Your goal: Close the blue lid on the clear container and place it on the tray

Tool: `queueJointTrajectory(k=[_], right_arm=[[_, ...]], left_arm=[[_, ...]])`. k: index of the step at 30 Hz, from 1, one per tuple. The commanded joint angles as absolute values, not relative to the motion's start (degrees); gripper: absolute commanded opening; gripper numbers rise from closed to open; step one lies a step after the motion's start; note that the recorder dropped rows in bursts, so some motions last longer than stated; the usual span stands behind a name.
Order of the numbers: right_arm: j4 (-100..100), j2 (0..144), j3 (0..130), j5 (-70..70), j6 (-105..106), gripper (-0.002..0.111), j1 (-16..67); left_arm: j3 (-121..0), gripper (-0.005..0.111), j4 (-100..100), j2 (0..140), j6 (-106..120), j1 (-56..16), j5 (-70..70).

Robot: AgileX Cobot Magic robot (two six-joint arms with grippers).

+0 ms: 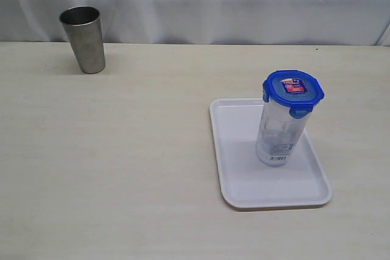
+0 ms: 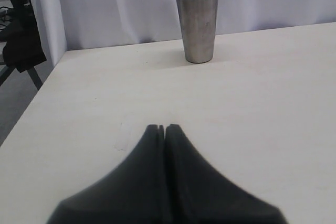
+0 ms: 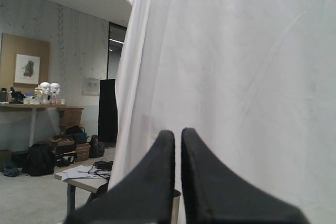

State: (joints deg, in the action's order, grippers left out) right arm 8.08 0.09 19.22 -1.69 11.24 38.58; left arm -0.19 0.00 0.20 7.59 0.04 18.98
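Figure: tabletop [image 1: 122, 162] with the task's things, both arms out of the exterior view.

Blue lid [image 1: 293, 87]: sits on the mouth of the clear container [image 1: 277, 135], sticker upward. The flaps facing the camera hang down over the rim. Whether each one is snapped home cannot be told.

Clear container: stands upright on the tray [image 1: 244, 184], near its middle and clear of all four rims, barcode label low on the near side.

Tray: lies flat on the right half of the tabletop, closer to the near edge than to the far edge.

Steel tumbler [image 1: 83, 38]: upright by the far edge toward the far left corner, well apart from the tray. It plays no part in the task.

Left gripper [image 2: 161, 128]: jaws pressed together, holding nothing, low over bare tabletop and pointing toward the tumbler.

Right gripper [image 3: 177, 135]: jaws closed to a thin slit, holding nothing, aimed at the white curtain and away from the tabletop.

Step in hand: judged as the end of the task, with the lid on, the container on the tray and both arms clear.

Next move: probably none. If a flap proves loose, it calls for one gripper to steady the container wall while the other presses the flap down, without tipping the tall, narrow body.
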Motion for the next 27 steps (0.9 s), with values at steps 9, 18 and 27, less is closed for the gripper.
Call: queueJointTrajectory(k=[9, 18, 27], right_arm=[[8.14, 0.0, 5.84, 19.6, 10.11, 0.004, 9.28], [-1.57, 0.0, 0.0, 13.81, 9.33, 0.004, -0.97], [-5.74, 0.0, 0.0, -6.21, 5.03, 0.004, -0.97]], left_arm=[[0.0, 0.0, 0.0, 0.0, 7.22, 0.3, 18.6], [0.0, 0.0, 0.0, 0.0, 7.22, 0.3, 18.6], [0.0, 0.0, 0.0, 0.0, 7.22, 0.3, 18.6]])
